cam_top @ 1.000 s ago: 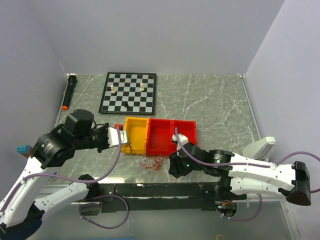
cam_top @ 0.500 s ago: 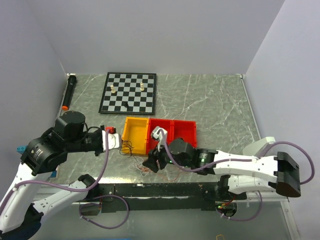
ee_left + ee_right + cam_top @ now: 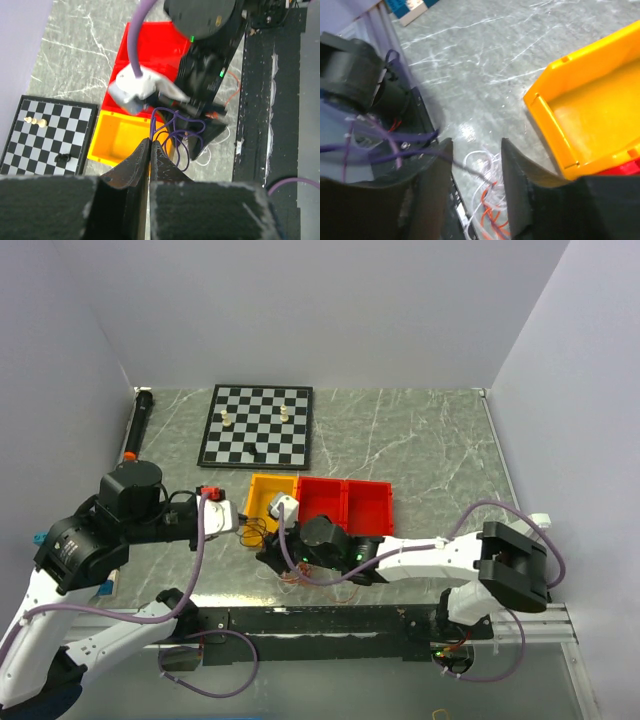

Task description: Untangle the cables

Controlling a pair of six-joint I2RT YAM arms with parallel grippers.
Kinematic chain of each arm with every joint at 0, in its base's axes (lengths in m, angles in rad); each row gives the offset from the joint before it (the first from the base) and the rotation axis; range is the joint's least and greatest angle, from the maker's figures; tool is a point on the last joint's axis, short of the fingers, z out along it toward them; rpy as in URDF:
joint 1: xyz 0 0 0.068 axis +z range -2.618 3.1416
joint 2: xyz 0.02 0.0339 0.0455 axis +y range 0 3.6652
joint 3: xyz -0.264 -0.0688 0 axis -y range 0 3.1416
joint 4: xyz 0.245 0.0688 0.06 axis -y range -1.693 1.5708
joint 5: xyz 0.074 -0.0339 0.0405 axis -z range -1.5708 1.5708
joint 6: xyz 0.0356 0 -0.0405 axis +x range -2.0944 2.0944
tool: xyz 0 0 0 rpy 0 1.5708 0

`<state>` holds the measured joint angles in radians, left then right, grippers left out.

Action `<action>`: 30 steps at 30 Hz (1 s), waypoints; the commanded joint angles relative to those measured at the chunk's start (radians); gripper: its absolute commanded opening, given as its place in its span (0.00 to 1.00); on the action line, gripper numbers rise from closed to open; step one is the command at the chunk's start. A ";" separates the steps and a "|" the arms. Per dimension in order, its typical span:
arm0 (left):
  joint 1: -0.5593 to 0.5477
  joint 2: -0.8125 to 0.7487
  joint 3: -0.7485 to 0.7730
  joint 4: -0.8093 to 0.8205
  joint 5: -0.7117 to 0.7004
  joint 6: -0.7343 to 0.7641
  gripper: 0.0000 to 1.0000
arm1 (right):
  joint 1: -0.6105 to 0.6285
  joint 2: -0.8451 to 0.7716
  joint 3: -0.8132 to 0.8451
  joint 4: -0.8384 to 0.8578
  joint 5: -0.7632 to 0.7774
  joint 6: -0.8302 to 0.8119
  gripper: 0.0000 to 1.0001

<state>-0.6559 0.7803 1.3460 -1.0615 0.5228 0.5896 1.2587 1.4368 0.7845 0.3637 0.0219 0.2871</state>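
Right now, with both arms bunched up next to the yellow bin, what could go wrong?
1. The left gripper is shut on the dark cable, and its loops hang right against the right gripper. Pulling now may tighten a knot.
2. The right gripper is open and very close to the left one, so the two could collide.
3. The white and orange cables lie beside the black front rail and might snag there.
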 commanded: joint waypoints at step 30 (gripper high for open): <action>0.004 -0.082 -0.092 0.525 -0.420 -0.267 0.13 | 0.067 -0.584 -0.392 -0.331 0.187 0.348 0.02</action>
<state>-0.6559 0.6781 1.3407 -0.5571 0.0586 0.3450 1.3094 0.9089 0.3859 0.0753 0.1734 0.6128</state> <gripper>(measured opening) 0.122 0.029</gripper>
